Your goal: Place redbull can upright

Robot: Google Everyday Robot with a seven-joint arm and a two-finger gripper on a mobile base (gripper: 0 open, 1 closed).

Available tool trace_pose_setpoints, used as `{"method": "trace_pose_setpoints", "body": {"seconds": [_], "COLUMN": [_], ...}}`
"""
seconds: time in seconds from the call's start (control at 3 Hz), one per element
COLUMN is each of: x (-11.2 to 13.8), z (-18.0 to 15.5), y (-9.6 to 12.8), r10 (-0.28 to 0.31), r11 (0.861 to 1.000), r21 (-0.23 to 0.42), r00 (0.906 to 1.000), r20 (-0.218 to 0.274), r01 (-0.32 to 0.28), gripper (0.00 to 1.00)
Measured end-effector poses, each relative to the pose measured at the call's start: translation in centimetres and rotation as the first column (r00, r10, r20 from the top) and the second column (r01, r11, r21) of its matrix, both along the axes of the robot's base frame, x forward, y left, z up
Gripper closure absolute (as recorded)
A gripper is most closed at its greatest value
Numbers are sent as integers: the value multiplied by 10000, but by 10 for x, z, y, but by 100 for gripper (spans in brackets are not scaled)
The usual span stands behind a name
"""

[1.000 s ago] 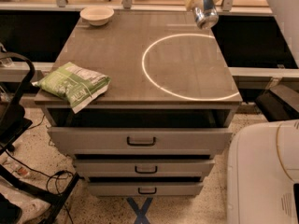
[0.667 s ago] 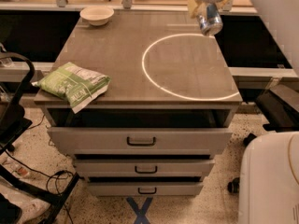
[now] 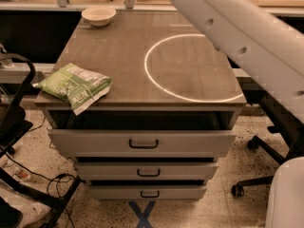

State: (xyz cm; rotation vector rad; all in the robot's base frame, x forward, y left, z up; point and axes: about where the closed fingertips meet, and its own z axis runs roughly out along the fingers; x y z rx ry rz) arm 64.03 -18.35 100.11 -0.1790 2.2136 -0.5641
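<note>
The redbull can does not show in the camera view; it is hidden behind the arm. My gripper is not in view either. Only my white arm (image 3: 237, 37) shows, crossing the upper right of the view diagonally over the back right corner of the grey table (image 3: 118, 51). A white ring (image 3: 151, 77) is marked on the right half of the tabletop.
A green snack bag (image 3: 73, 87) lies at the table's front left corner. A white bowl (image 3: 98, 14) sits at the back left. The top drawer (image 3: 142, 144) stands slightly pulled out above two more. A black chair (image 3: 14, 122) is at the left, a chair base (image 3: 251, 175) at the right.
The gripper and the can it held above the table's back right are now hidden behind my arm. My arm has swung in and now covers the upper right.
</note>
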Motion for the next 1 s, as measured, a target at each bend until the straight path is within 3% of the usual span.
{"method": "trace_pose_setpoints", "body": {"seconds": [0.33, 0.67, 1.0], "x": [2, 19, 29], "z": [-10, -27, -42], "y": [-8, -18, -32], "r10": [-467, -595, -135], "r11": [9989, 9833, 8646], "r21": [15, 1739, 5022], "r00": [9980, 9977, 9999], "r20": [424, 317, -93], "r01": [467, 531, 163], "gripper": [100, 100, 100]}}
